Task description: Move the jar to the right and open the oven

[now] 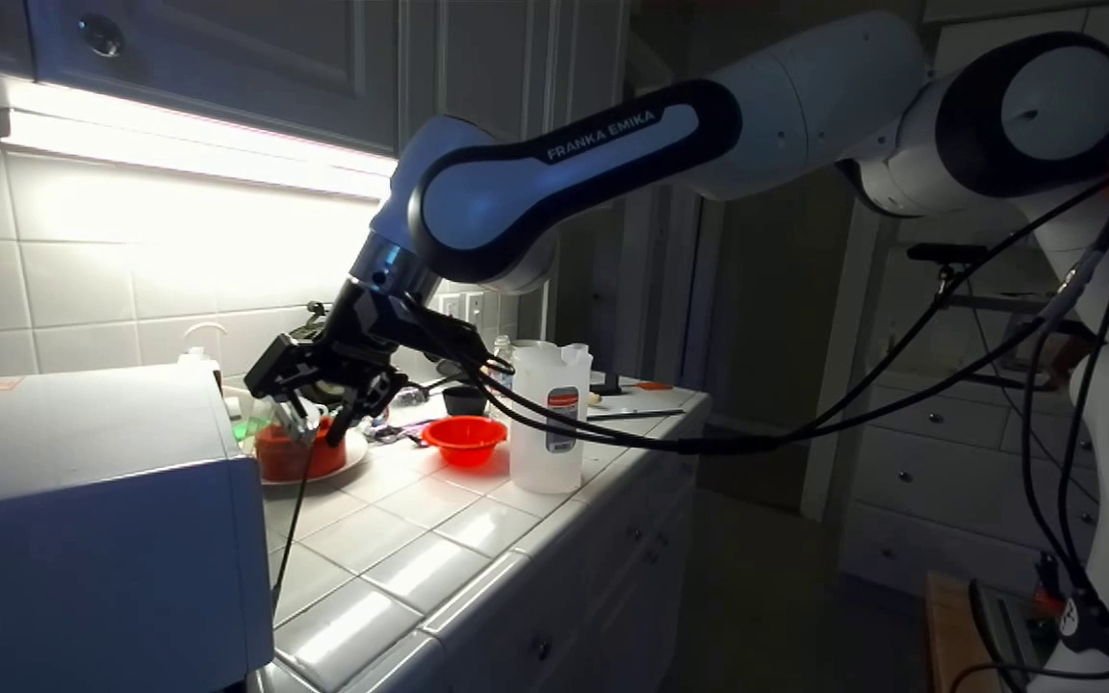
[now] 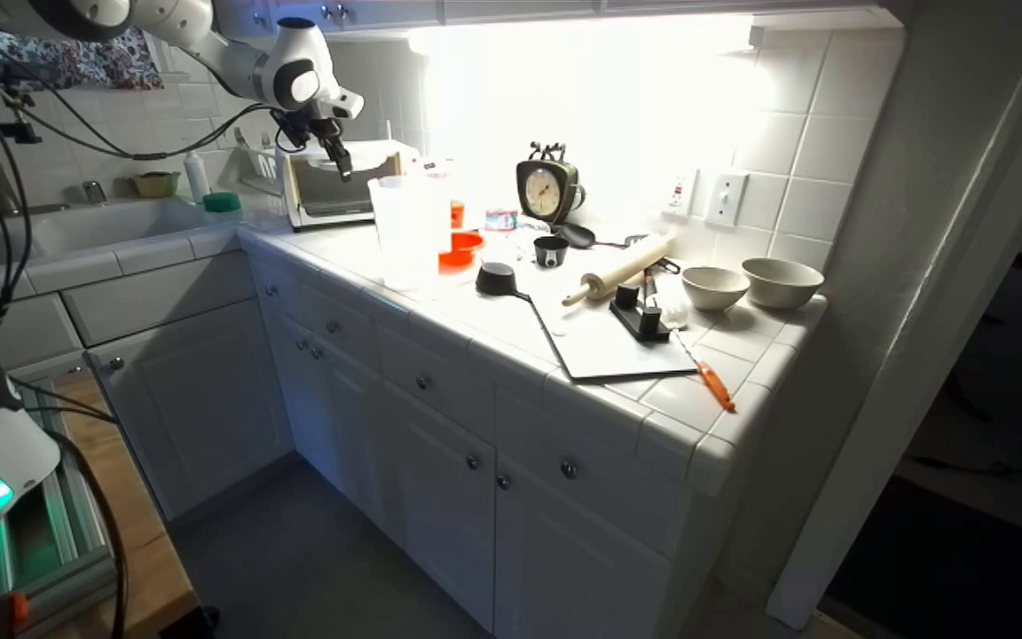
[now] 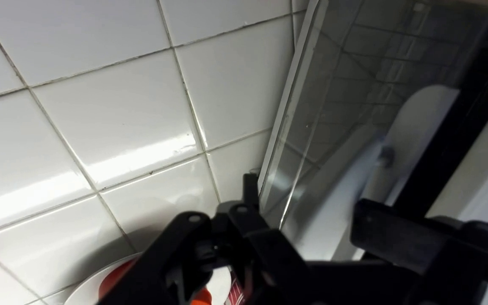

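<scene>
The oven (image 1: 102,577) is a large white box at the counter's end, and its dark front (image 2: 334,191) shows in an exterior view. Its glass door (image 3: 320,123) appears tilted slightly out from the body. My gripper (image 1: 300,412) is at the top of the door, its fingers (image 3: 384,237) spread to either side of a whitish handle (image 3: 337,203). Space shows between the fingers; whether either touches the handle I cannot tell. The tall translucent jar (image 1: 545,414) stands upright near the counter's front edge, well away from the gripper.
A low red bowl (image 1: 466,438) sits beside the jar. Near the oven, a red pot (image 1: 295,452) rests on a white plate. The arm's cables (image 1: 709,445) hang across in front of the jar. Farther along are a clock (image 2: 548,189) and rolling pin (image 2: 622,268).
</scene>
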